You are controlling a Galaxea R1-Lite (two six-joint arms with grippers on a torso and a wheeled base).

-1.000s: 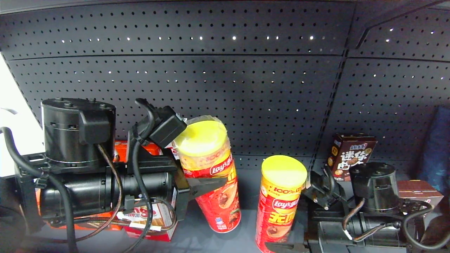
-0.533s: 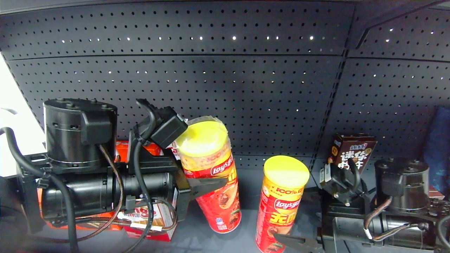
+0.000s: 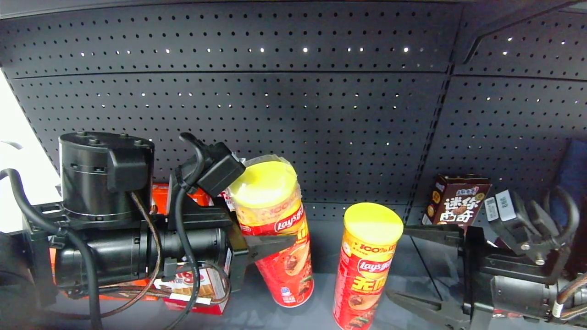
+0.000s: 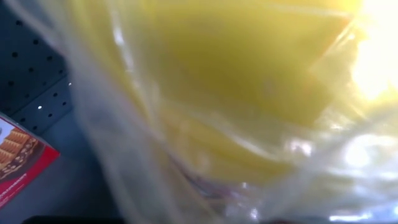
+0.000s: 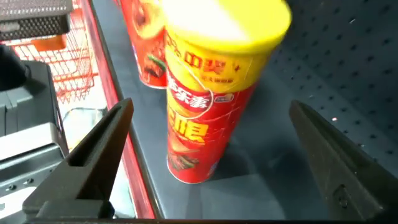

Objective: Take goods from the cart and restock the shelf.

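Observation:
My left gripper (image 3: 279,240) is shut on a red chips can with a yellow lid (image 3: 275,229). The can leans slightly over the shelf floor (image 3: 321,238), and I cannot tell whether its base touches. In the left wrist view the can's yellow lid and clear wrap (image 4: 236,93) sit very close. A second chips can (image 3: 369,266) stands upright near the shelf's front edge. My right gripper (image 3: 398,262) is open just to the right of it, fingertips level with its side and not touching. In the right wrist view that can (image 5: 211,106) stands between the spread fingers (image 5: 93,168).
Red snack boxes (image 3: 192,288) lie behind and under my left arm. A brown box (image 3: 458,197) stands at the back right. The black pegboard wall (image 3: 293,114) closes the shelf behind. A red cart (image 5: 68,68) stands below the shelf's front edge.
My right gripper has risen beside the second can, which stays standing. The left arm and its can have hardly moved.

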